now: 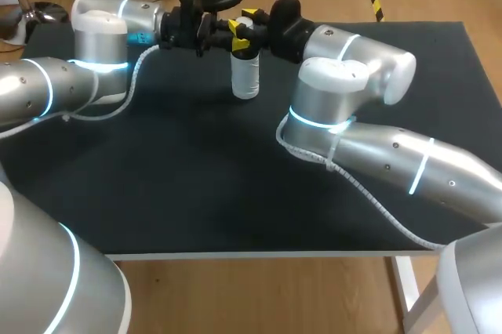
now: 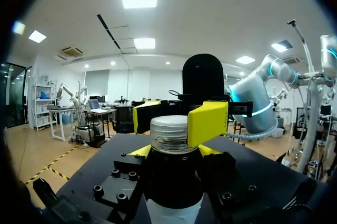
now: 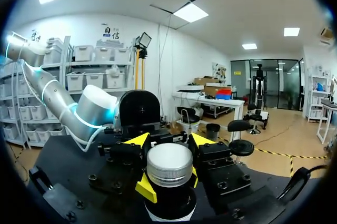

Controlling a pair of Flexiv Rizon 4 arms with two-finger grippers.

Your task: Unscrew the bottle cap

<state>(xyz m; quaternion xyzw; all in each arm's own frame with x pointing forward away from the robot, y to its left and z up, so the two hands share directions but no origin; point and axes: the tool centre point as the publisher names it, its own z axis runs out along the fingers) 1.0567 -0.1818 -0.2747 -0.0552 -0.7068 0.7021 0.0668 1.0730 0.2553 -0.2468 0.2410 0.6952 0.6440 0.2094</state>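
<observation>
Bottle cap (image 3: 169, 163): silver, rigid, likely slick; best held by its side wall
Right gripper (image 3: 169, 182): clamped on it
Bottle (image 1: 245, 75): upright on table (image 1: 196, 177), probably light, tippy
Left gripper (image 2: 174, 151): clamped round its neck

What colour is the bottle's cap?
Silver, with a ribbed edge; the cap shows best in the right wrist view.

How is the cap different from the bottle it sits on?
The cap is shiny silver with ridges; the bottle is dark with a white label. The cap is short; the bottle is much taller. Both are round and stand upright.
</observation>
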